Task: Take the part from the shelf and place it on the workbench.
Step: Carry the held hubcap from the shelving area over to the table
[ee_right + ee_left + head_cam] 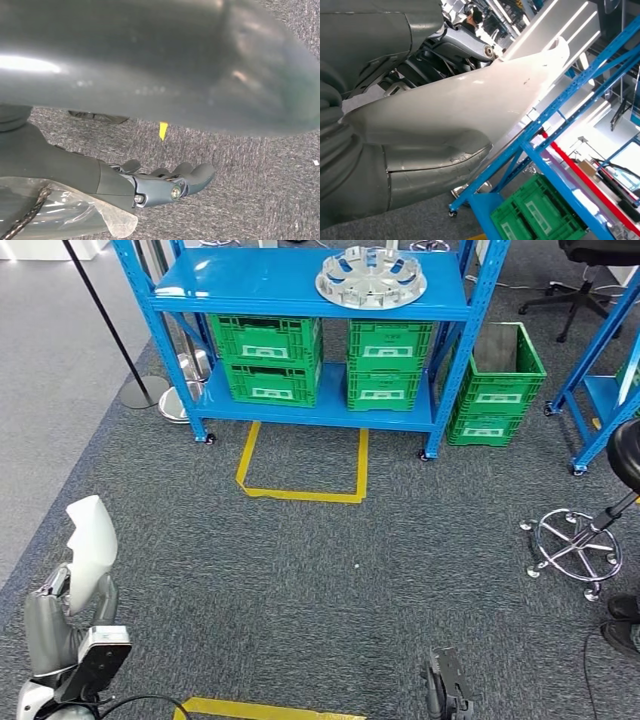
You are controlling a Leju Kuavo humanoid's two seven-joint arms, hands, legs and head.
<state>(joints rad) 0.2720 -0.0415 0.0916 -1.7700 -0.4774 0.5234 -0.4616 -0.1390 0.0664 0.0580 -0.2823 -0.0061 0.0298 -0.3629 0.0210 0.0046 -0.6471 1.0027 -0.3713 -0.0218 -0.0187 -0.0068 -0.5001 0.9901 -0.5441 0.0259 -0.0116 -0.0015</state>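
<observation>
- Grey carpet floor [302,580] with yellow tape outline [302,485] marked just in front of a blue shelf rack [309,290].
- Part: silver wheel cover [370,277], lying flat on the rack's upper shelf, right of centre. Well apart from both hands, far ahead of the fingers, nothing touching it.
- Lower shelf holds green crates [266,358] in two stacks, left pair and right pair [389,362]. Another green crate stack [500,390] stands on the floor just right of the rack.
- Left hand [89,540]: low at the near left, raised, pale cover facing the camera. In the left wrist view the hand [463,105] is a pale shell with the blue rack upright [561,100] and a green crate [537,210] beyond it. Fingers hidden, so can't tell how far they are apart; no object seen in it.
- Right hand [447,687]: dark, low near the bottom edge, hanging over carpet. Right wrist view shows the hand [166,182] with fingers [196,175] extended, roughly straight and close together, nothing between them, carpet beyond the fingertips plus a small yellow tape scrap [163,130].
- Chrome chair base [575,550] on castors to the right, well away from the right fingers.
- Second blue rack [604,380] at far right; round stand base [143,392] at left of the main rack.
</observation>
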